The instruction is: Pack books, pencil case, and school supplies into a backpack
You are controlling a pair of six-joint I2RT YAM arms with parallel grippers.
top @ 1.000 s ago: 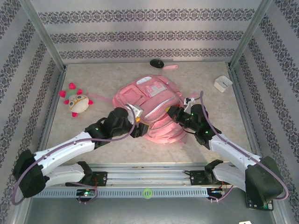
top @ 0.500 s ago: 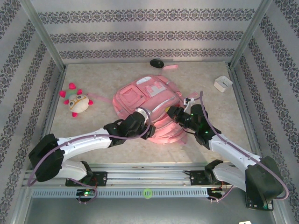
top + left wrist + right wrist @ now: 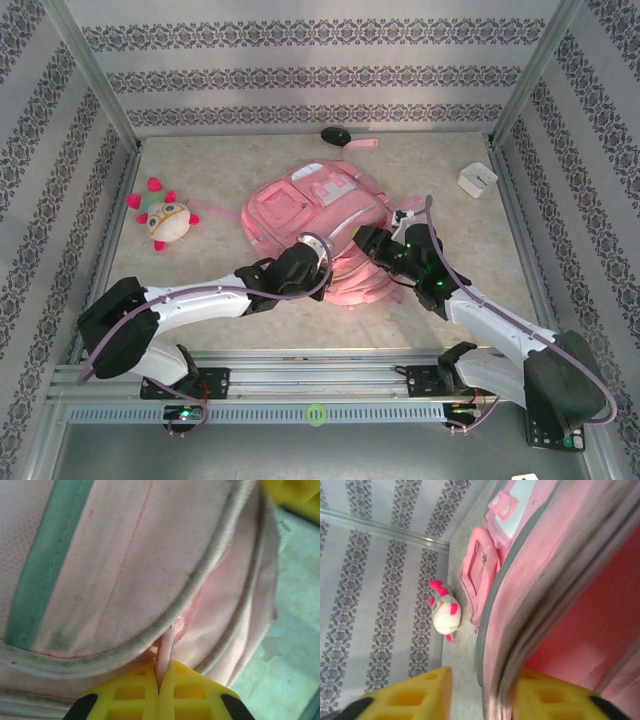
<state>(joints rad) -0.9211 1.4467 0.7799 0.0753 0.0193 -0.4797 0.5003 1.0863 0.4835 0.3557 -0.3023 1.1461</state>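
The pink backpack [image 3: 300, 205] lies flat in the middle of the table. At its near edge my left gripper [image 3: 322, 262] is shut on a thin pink zipper tab [image 3: 166, 645], pinched between the yellow fingertips [image 3: 161, 672] just under the grey-piped seam of the backpack [image 3: 125, 555]. My right gripper [image 3: 362, 243] is at the backpack's right near side. Its yellow fingers stand apart [image 3: 485, 680], with the backpack's rim [image 3: 545, 570] running between them and the pink lining beside the right finger. The books, pencil case and school supplies are out of view.
A white and pink plush toy [image 3: 165, 220] lies at the left, also visible from the right wrist [image 3: 445, 615]. A small white box [image 3: 477, 179] sits at the back right. A black oval object [image 3: 335, 135] rests by the back wall. Patterned walls enclose the table.
My left arm has swung right to the backpack's near edge and its gripper has shut on the zipper tab. The right gripper's fingers have come apart around the rim.
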